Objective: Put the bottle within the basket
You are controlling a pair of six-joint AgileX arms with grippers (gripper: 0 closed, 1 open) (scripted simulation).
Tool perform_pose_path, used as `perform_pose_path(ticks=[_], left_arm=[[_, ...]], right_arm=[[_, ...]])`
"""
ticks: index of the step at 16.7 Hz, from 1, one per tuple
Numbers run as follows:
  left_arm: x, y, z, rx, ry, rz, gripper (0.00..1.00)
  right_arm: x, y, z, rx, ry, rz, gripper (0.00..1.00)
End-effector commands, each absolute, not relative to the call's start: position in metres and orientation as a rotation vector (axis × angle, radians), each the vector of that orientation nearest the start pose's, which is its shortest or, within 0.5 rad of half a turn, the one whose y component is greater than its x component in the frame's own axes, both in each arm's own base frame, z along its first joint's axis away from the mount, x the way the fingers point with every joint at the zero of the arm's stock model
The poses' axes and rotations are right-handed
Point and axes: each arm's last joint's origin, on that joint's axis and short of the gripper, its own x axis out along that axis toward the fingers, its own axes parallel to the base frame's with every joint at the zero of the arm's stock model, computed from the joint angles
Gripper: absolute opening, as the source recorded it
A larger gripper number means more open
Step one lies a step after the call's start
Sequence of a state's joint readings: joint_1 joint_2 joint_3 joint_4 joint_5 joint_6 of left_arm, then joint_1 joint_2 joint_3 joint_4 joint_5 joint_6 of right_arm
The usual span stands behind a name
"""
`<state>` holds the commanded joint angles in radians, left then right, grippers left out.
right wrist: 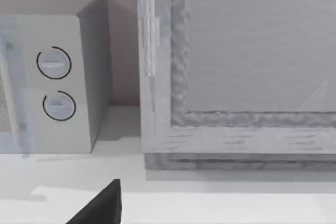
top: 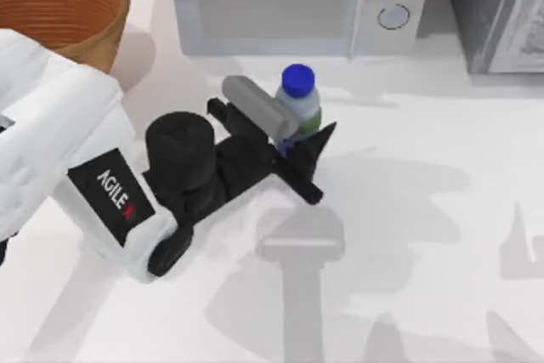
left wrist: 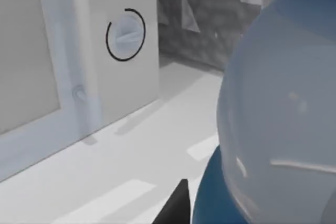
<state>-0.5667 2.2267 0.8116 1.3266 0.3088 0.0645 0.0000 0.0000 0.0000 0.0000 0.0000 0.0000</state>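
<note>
The left gripper is clenched around the bottle, its dark fingers pressing the lower body from either side while the blue cap points up. The bottle stands upright near the middle of the table, a little toward the far edge, just in front of the microwave. In the left wrist view the bottle looms close, its clear upper part over the dark blue lower part, with one fingertip beside it and the microwave's dial beyond. The basket sits at the far left corner of the table, well apart from the bottle, partly behind the left arm's white body. In the right wrist view one dark finger of the right gripper shows low above the table, facing the microwave and a grey cabinet; I cannot tell whether this gripper is released or clenched.
</note>
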Motion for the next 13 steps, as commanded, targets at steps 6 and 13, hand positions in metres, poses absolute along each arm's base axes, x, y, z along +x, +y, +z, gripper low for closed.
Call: perform_pose_path(ticks=[6,13], left_arm=[[0.38,-0.178,0.148,0.155,-0.039,-0.975,0.0],[0.438,-0.026,0.236,0.164,0.036,-0.962,0.0]], right_arm=[[0.106,-0.001,0.16,0.0,0.0,0.0,1.0],[0.106,-0.001,0.16,0.0,0.0,0.0,1.0]])
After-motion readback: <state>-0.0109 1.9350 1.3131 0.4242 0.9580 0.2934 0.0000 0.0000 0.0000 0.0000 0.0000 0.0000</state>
